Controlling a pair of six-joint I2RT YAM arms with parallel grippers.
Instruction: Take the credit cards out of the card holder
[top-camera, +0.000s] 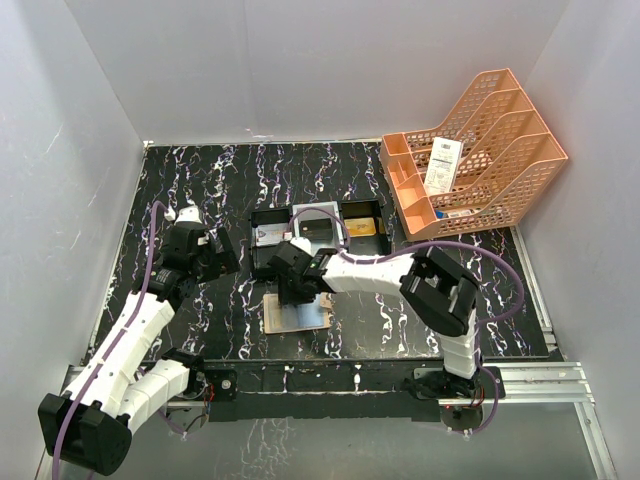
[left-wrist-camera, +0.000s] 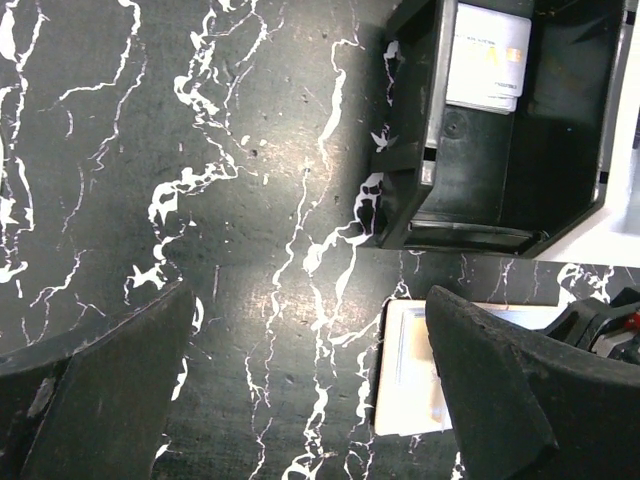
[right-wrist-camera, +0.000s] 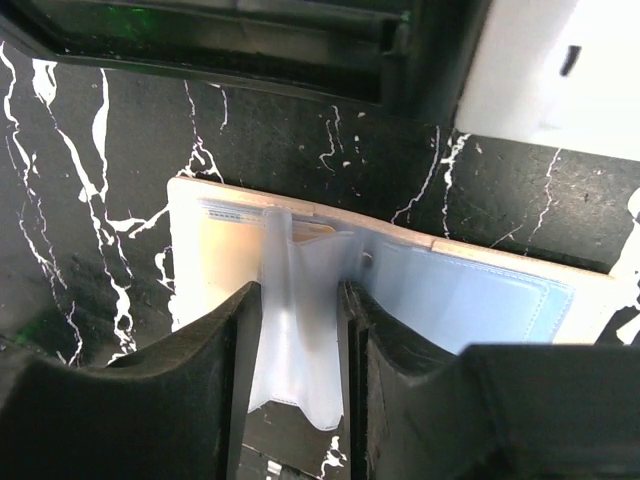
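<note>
Right wrist view puts us over the work. The card holder (right-wrist-camera: 440, 290) lies open and flat just on the near side of the tray (right-wrist-camera: 250, 45). Its long axis runs side to side, parallel with the tray's near wall. The right gripper (right-wrist-camera: 300, 340) hangs directly above it, and its fingers (right-wrist-camera: 200, 370) stand either side of one raised translucent sleeve leaf (right-wrist-camera: 300, 300), close against it. We cannot tell whether they truly pinch the leaf, nor whether a card sits inside it.

We judge the coming move to be the left arm's, in to the holder, while the right gripper stays there. Any pull should run across the holder's long axis, toward the tray or away from it.

Off the tray's left end, the left gripper (left-wrist-camera: 310, 400) is spread wide over bare tabletop (left-wrist-camera: 200, 200) and grasps nothing. The holder lies beside its inner finger, not between the two, so that arm is the farther one.

Farther back, in the tray itself, the credit cards (top-camera: 362, 228) we can see lie in the compartments, more than one stacked in the left one, already outside the holder.
</note>
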